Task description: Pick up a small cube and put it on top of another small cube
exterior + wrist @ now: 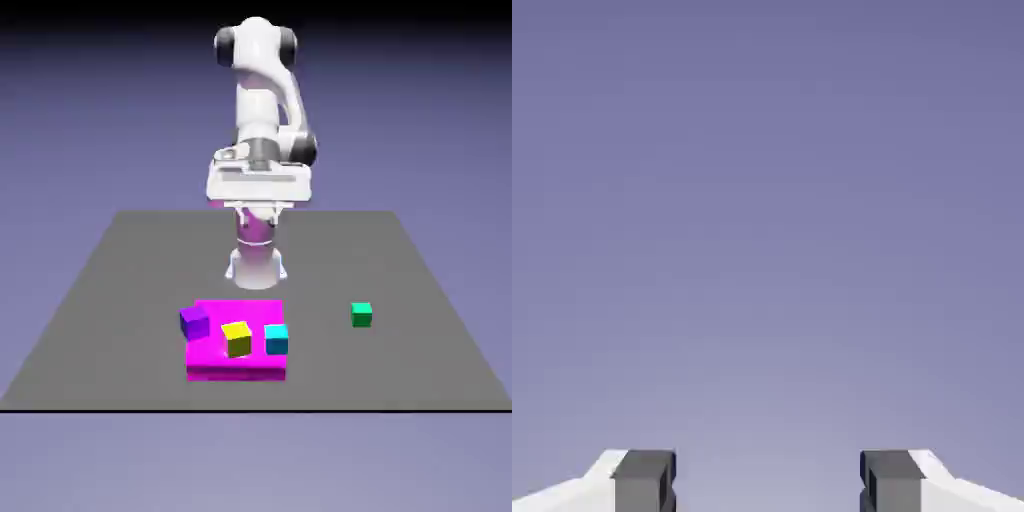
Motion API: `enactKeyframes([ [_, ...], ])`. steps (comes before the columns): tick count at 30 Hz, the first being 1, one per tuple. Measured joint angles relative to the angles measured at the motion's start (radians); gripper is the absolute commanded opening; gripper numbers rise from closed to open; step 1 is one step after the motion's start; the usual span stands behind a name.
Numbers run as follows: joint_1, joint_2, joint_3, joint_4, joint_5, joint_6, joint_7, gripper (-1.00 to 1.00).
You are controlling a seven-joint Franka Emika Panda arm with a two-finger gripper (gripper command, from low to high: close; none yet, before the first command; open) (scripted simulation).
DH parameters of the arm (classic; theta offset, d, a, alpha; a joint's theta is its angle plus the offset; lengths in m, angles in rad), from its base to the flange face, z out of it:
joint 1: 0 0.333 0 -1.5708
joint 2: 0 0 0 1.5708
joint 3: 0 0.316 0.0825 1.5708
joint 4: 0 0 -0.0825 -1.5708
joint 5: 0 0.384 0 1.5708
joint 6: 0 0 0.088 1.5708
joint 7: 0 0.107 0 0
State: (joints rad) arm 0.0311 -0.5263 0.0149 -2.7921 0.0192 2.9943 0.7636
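Observation:
Four small cubes show in the exterior view. A purple cube (193,321), a yellow cube (237,338) and a cyan cube (276,339) sit on a flat magenta slab (232,371). Apart on the grey table, toward the exterior view's right, rests a green cube (361,314). My gripper (257,211) hangs high above the table near the robot's base, far from every cube. In the hand view the gripper (768,482) is open: its grey fingertips (644,480) stand wide apart with only the blue-violet backdrop between them. No cube shows in the hand view.
The grey table (130,300) ends in a front edge just below the magenta slab. The robot's white base column (257,262) stands behind the slab.

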Motion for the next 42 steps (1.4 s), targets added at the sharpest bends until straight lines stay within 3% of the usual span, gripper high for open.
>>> enactKeyframes([
  [22, 0.348, 0.797, 0.271, 0.327, 0.350, -0.779, 0.411, 0.00],
  [24, 0.350, 0.802, 0.273, 0.329, 0.352, -0.783, 0.414, 0.00],
  [28, 0.379, 0.941, 0.285, 0.297, 0.380, -0.609, 0.389, 0.00],
  [29, 0.381, 0.950, 0.286, 0.294, 0.382, -0.597, 0.388, -1.00],
  [31, 0.381, 0.950, 0.286, 0.294, 0.383, -0.597, 0.387, -1.00],
  [35, 0.352, 0.811, 0.274, 0.326, 0.357, -0.771, 0.410, -1.00],
  [42, 0.122, 0.802, 0.056, 0.572, 0.275, -1.057, 0.329, -1.00],
])
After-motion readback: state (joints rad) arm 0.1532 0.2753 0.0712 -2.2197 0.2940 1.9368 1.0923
